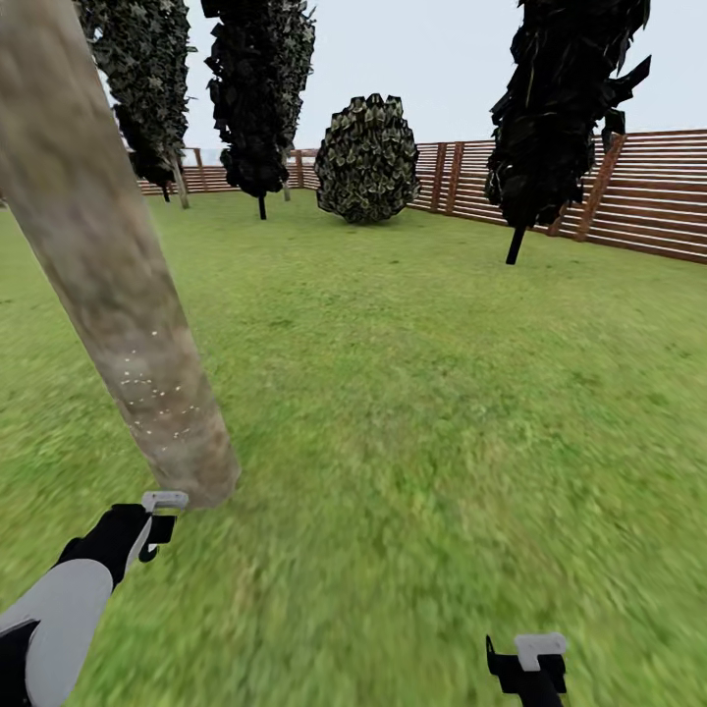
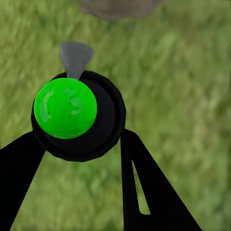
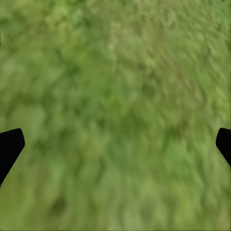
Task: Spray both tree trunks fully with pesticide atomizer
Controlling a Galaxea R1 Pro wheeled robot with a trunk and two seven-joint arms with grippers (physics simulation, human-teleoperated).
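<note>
A thick pale grey-brown tree trunk (image 1: 108,285) leans across the left of the head view, with fine white pesticide specks (image 1: 152,393) on its lower part. My left gripper (image 1: 157,522) hangs just in front of the trunk's base, low over the grass. In the left wrist view its two black fingers (image 2: 149,192) are shut on the pesticide atomizer (image 2: 77,115), seen end-on as a round dark body with a bright green face. Its grey nozzle (image 2: 75,57) points towards the trunk's base (image 2: 118,7). My right gripper (image 1: 530,663) is open over bare grass (image 3: 115,96).
Lawn (image 1: 422,393) stretches ahead and to the right. Black-foliaged conifers (image 1: 260,88) (image 1: 560,108) and a round bush (image 1: 368,157) stand farther back. A brown slatted fence (image 1: 648,191) closes the far side.
</note>
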